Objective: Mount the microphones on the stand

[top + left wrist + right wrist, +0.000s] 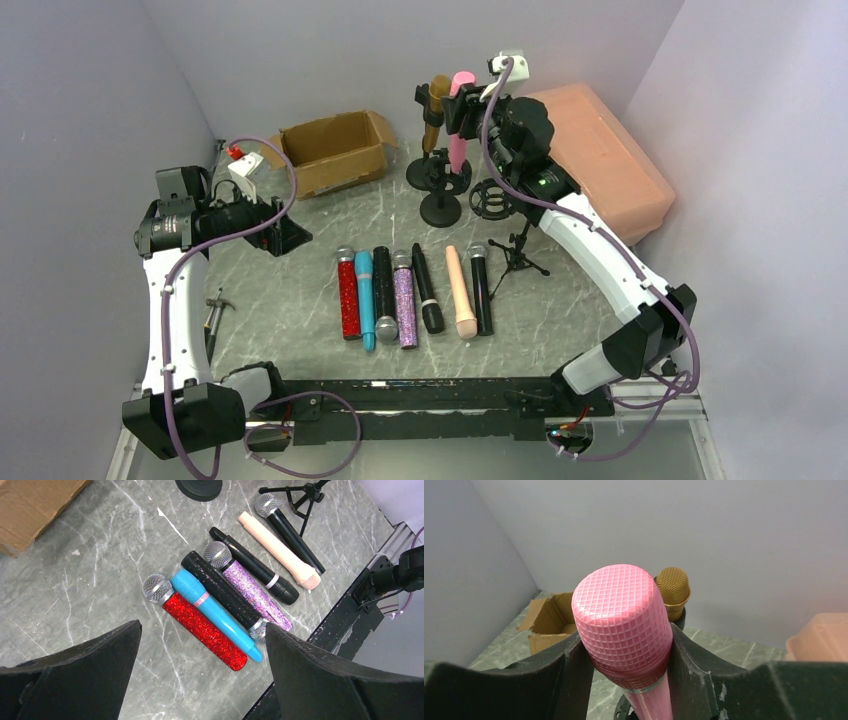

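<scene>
Open and empty, the left jaws hang above the grey marbled surface (270, 310) on its left side, their black pads (80, 675) wide apart. Just right of them, seven handheld microphones lie flat in a row. From the left these are a red glitter microphone with a silver mesh head (348, 300), a smooth blue microphone (366, 295), a black glitter microphone (383, 280), a purple glitter microphone with a silver mesh head (405, 300), a plain black microphone (427, 290), a peach microphone (461, 292) and a black microphone with a silver mesh head (481, 290). The first four lie touching side by side. The plain black one lies just beside the purple one, slightly tilted. The peach one and the last black one sit close together, a little apart from the others. The red, the purple and the last black one point their heads away from the arm bases, while the black glitter one has its silver head at the near end.

Just beyond the right end of the row stands a small black tripod stand (520, 250). Farther back are a black ring-shaped mount (492, 198) and a black round-based stand (441, 210).

Behind those, the right jaws are clamped on a pink microphone with a diamond-textured head (621, 615), gripping it just below the head. It stands upright, its lower end down among the black stands. I cannot tell whether it sits in a holder. A gold microphone (434, 110) stands upright in a black stand just left of it.

At the far left lies an open brown cardboard box (335, 150). At the far right is a salmon plastic bin (600, 160).
</scene>
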`<state>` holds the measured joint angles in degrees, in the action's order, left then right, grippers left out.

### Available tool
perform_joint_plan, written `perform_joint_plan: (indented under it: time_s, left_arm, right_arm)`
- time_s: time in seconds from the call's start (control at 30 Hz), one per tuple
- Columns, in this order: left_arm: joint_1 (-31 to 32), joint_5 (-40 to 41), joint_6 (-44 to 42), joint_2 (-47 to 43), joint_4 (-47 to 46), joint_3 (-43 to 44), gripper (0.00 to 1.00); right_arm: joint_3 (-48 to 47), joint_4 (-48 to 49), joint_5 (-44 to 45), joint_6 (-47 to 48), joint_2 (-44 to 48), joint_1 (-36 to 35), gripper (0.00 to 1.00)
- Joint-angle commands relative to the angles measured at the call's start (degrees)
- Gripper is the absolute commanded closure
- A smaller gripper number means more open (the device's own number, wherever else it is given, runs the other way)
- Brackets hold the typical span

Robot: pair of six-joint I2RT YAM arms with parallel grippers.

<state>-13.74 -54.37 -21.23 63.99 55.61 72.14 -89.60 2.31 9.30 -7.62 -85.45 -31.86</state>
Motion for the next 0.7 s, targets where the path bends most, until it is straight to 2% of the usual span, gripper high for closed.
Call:
perform_joint_plan:
  time_s: [0.0,0.4,0.67]
  left_arm:
    - [0.0,-0.3,-1.1,-1.0,0.2,0.5,0.01]
    - [-0.1,0.1,-2.2,-1.5,0.4,-0.5,0.01]
    - [-0.1,0.1,-3.3,-1.2,1.7,-0.2,0.01]
  right_arm:
    - [-0.3,4.2,-2.8,-2.8,-0.1,-0.1,1.0]
    - [2.2,5.6,-2.7,-2.7,-2.0,0.1,1.0]
    - [0.4,5.1,-3.6,-1.9,-5.6,0.5,1.0]
